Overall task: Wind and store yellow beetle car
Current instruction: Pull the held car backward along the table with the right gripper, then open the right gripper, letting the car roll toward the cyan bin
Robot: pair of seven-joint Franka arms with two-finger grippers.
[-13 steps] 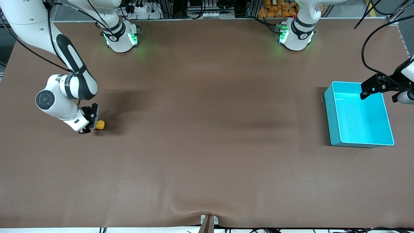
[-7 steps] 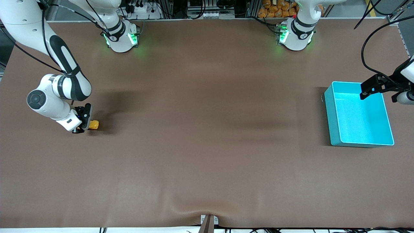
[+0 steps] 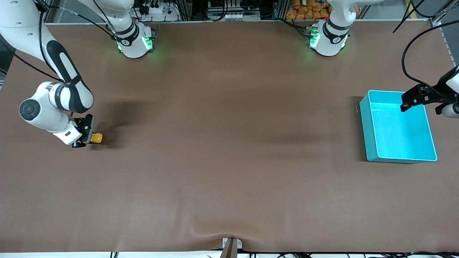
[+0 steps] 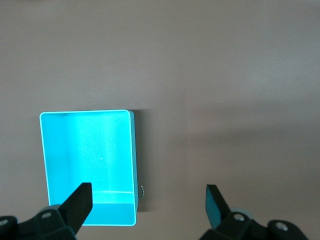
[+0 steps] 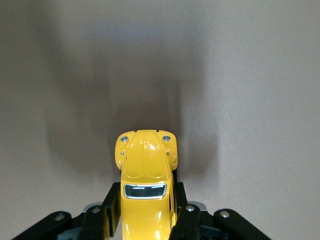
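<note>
In the front view the right gripper [image 3: 87, 138] sits low at the right arm's end of the table [image 3: 229, 143], its fingers closed on the yellow beetle car [image 3: 96, 137], which pokes out from the fingers toward the table's middle and looks to be on or just above the brown surface; whether the wheels touch cannot be told from here. The cyan bin [image 3: 373, 154] stands well apart at the left arm's end, so the whole width of the table lies between car and bin. The left gripper [image 3: 412, 100] hangs over the bin's edge nearest the robots' bases, and that arm waits. In the left wrist view the left gripper's two dark fingertips [image 4: 80, 202] stand wide apart with nothing between them, and the bin [image 4: 132, 165] shows empty below. In the right wrist view the car [image 5: 145, 187] is clamped by its sides between the black fingers [image 5: 186, 222], its long axis running straight out from the gripper with the rounded nose leading. By my reading, winding calls for a pull back along that axis, away from the bin, with the wheels pressed to the table.
</note>
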